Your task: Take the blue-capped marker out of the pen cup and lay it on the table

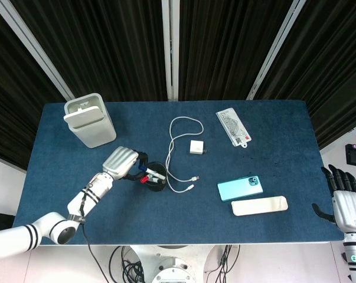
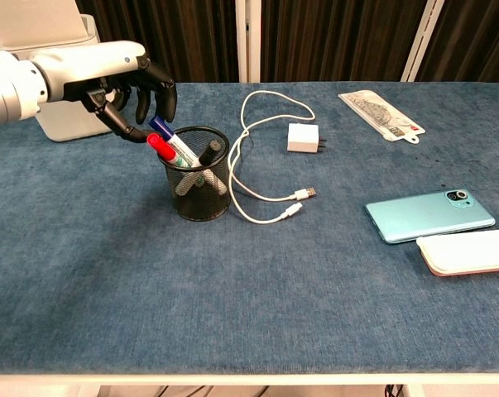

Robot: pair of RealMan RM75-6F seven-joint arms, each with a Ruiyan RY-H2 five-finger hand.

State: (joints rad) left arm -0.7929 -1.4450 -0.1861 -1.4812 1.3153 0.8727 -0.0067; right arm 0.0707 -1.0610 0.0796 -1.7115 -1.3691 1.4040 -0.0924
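Note:
A black mesh pen cup (image 2: 198, 186) (image 1: 156, 177) stands left of the table's middle. It holds a blue-capped marker (image 2: 160, 126) (image 1: 142, 168), a red-capped marker (image 2: 156, 143) and a black one (image 2: 209, 151), the first two leaning left and the black one right. My left hand (image 2: 129, 87) (image 1: 121, 162) hovers at the cup's upper left. Its thumb sits just left of the blue cap and its fingers curl over the cap's right side, with a small gap showing. My right hand (image 1: 346, 203) hangs off the table's right front corner, fingers spread and holding nothing.
A white box (image 1: 89, 119) stands at the back left. A white cable (image 2: 249, 157) loops right of the cup, with a charger (image 2: 303, 137) behind it. A teal phone (image 2: 429, 215), a white case (image 2: 468, 252) and a plastic packet (image 2: 380, 113) lie to the right.

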